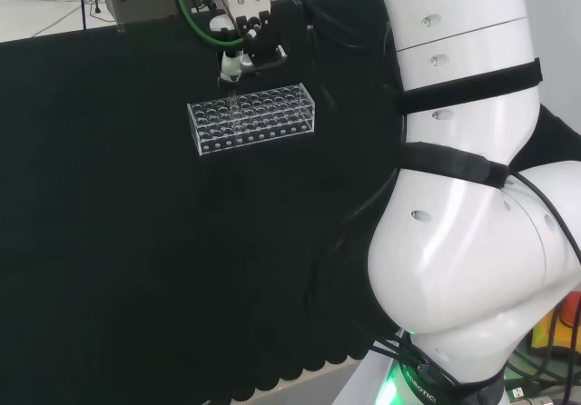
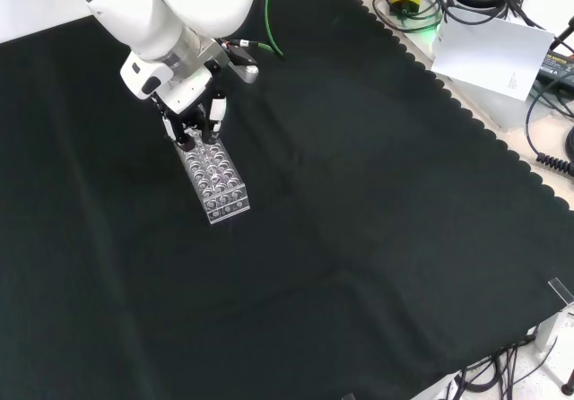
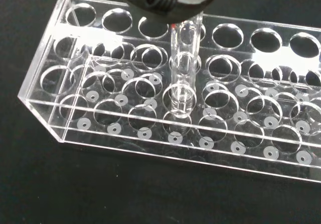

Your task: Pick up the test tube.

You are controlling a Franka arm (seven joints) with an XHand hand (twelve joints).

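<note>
Test tube (image 3: 183, 78), clear glass, stands upright in a hole of the clear rack (image 3: 45, 114), its long axis running straight up toward the hand (image 2: 193, 122) directly above it, so the lift will likely have to go straight up along that axis to keep the tube clear of the hole's edge. In the wrist view the hand's dark fingers close round the tube's top, apparently pinching it, while its bottom sits low inside the rack. The rack's other holes look empty, and the black-clothed worktop (image 2: 377, 203) around it is bare.
</note>
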